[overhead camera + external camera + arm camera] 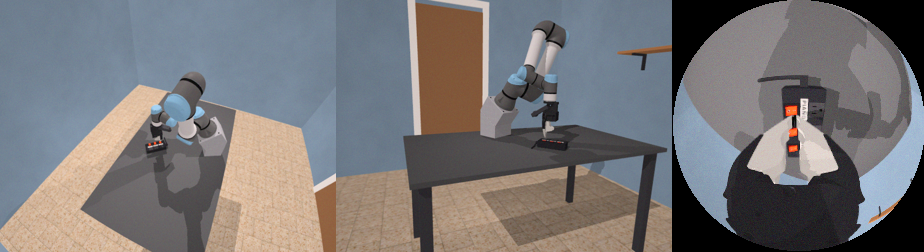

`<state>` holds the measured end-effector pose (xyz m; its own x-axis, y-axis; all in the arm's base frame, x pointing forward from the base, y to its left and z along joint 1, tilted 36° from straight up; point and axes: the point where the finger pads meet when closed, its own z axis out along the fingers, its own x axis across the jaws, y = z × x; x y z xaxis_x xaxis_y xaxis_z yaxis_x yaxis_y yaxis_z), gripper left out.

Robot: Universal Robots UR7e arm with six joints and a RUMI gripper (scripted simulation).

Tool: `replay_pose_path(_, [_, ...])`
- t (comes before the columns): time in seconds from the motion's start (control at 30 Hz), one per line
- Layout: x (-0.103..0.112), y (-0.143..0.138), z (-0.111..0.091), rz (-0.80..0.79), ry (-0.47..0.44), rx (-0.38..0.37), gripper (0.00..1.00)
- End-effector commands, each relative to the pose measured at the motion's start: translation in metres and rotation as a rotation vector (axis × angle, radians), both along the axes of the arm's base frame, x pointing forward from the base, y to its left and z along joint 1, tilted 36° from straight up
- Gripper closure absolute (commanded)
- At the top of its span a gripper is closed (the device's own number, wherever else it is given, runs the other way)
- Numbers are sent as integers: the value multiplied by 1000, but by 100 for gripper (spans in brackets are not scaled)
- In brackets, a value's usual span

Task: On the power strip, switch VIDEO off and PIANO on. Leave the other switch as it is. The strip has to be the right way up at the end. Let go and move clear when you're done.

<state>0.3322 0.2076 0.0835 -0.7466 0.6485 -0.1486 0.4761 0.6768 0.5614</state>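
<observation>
The black power strip (156, 147) (552, 144) (797, 93) lies right way up on the dark table (135, 216) (457, 157), with three red-orange rocker switches (154, 143) (551, 141) in a row along its top. In the wrist view the far switch (791, 110) sits beside a white label reading PIANO (804, 107); the two nearer switches (793, 140) show in the slit between my fingers. My gripper (160, 138) (545, 134) (794, 116) is shut and empty, pointing straight down just above one end of the switch row. The other labels are hidden by the fingers.
The strip's cable (782, 79) (533, 146) runs off sideways from its end. The arm's grey base block (213, 141) (496, 119) stands on the table behind the strip. A door (449, 67) and a wall shelf (645, 50) are far off.
</observation>
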Motion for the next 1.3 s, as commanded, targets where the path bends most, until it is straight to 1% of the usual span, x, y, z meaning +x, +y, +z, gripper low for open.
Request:
replay_pose_path(0.0, [-3, -3, 6, 2, 1, 2, 100])
replay_pose_path(0.33, [-9, -7, 17, 2, 1, 2, 100])
replay_pose_path(1.13, [-9, -7, 17, 2, 1, 2, 100])
replay_pose_path(1.2, [-5, -5, 25, 2, 1, 3, 100])
replay_pose_path(1.27, [5, 2, 40, 2, 0, 4, 100])
